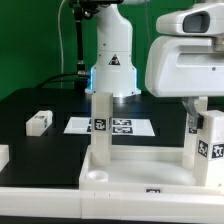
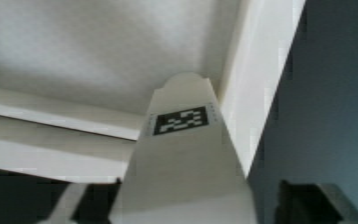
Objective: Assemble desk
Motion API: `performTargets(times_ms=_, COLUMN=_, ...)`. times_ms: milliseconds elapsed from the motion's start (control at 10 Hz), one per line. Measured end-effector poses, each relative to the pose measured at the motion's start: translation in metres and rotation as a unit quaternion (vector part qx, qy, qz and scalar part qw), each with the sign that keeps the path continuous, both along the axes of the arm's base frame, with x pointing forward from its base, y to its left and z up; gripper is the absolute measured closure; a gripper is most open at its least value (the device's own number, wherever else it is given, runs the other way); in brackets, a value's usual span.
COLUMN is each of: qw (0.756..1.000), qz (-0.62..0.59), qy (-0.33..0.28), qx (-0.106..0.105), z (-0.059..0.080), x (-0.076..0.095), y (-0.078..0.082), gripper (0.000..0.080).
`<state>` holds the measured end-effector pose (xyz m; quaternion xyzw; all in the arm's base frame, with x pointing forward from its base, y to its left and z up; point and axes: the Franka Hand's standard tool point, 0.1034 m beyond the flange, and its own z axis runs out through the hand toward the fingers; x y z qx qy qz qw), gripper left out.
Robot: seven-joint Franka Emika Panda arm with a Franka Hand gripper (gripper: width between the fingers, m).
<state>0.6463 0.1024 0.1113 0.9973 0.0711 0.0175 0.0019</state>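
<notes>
There, tool (image 1: 200, 108) hung at upright leg (image 1: 211, 142) on exterior view's right of tabletop panel (image 1: 130, 172); clamped or wide, couldn't tell.

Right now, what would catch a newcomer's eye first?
A big white desk top lies in front, with one upright leg standing on it toward the exterior view's left and a second upright leg at the right. Behind them the robot's white base rises from the black table, where a loose leg lies at the exterior view's left.
</notes>
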Motion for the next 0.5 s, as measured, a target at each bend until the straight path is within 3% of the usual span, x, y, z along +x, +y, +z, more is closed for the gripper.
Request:
performTargets(times_ms=100, qw=1.0, qz=-0.012, qy=0.0, qx=0.001, z=0.0, x=0.0001, y=0.0, gripper=0.0511)
performTargets(times_ms=500, qw=0.991, qz=-0.131, qy=0.001, qx=0.01, z=-0.0002, x=0.0003, y=-0.0018, gripper=0.0511)
